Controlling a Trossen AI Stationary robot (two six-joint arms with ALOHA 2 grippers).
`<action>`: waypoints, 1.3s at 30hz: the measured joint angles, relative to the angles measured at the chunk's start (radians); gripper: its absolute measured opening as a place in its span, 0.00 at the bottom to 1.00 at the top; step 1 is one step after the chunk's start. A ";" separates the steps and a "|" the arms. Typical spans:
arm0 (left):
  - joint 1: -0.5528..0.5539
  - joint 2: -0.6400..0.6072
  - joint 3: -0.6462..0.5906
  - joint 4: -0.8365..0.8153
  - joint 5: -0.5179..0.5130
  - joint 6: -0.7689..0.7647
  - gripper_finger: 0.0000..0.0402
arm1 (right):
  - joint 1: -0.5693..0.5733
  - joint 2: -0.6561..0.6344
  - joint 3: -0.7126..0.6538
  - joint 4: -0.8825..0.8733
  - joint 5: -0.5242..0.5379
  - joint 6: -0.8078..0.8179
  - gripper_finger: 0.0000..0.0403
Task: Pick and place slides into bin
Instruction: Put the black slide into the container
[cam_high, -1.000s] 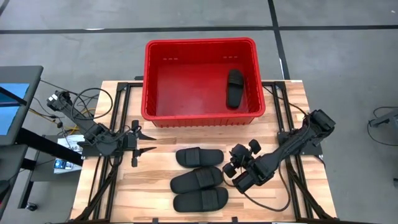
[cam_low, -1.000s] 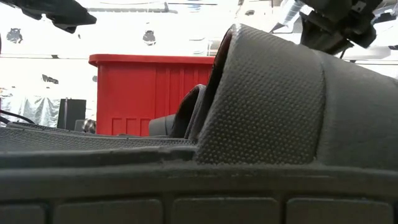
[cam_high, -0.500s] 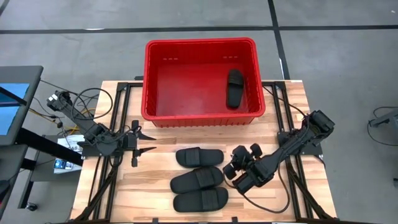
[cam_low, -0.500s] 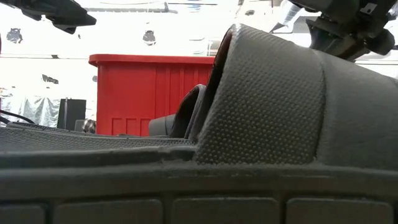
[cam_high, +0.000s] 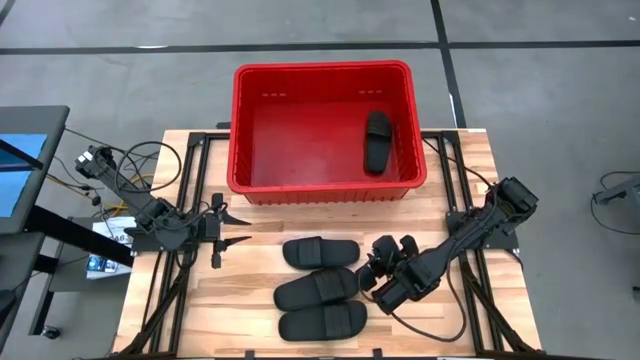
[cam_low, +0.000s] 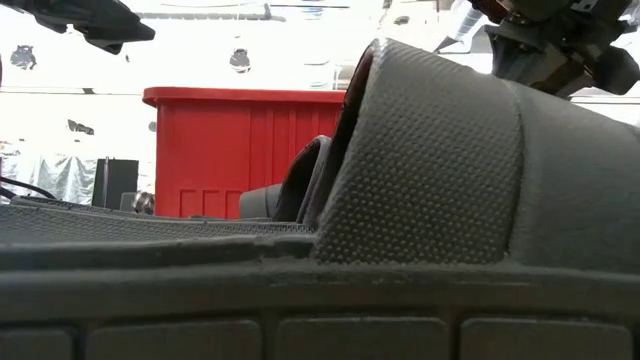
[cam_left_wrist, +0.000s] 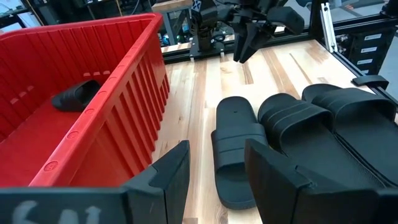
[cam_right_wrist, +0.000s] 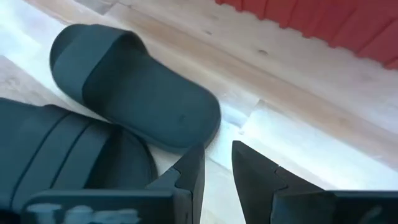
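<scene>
The right gripper is hanging low over the table, its fingers standing a narrow gap apart and holding nothing, tips pointing down at bare wood. Just beside those tips is lying the end of the nearest slide, the one closest to the bin, not touching the gripper as far as the wrist view is showing. Next to it, on the side away from the bin, two more slides are lying flat and side by side, straps up, with the farthest one sitting near the table's front edge.

Beyond the gripper, the red bin is standing at the back of the table, and a fourth slide is resting inside it against the wall on the right arm's side.

Across the table, well apart from the slides, the left gripper is waiting above the wood with its fingers partly open and empty, aimed toward the row of sandals.

In the low view a sandal strap is filling the foreground, with the bin showing behind it.
</scene>
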 joint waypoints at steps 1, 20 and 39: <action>0.000 0.000 0.000 0.000 0.000 0.000 0.36 | 0.000 0.000 0.000 0.009 -0.002 0.000 0.18; 0.000 0.000 0.000 0.000 0.000 0.002 0.36 | -0.038 0.000 0.001 0.074 -0.008 -0.064 0.32; 0.000 0.000 0.001 0.000 0.007 0.000 0.36 | -0.115 0.100 0.002 0.111 -0.118 -0.140 0.40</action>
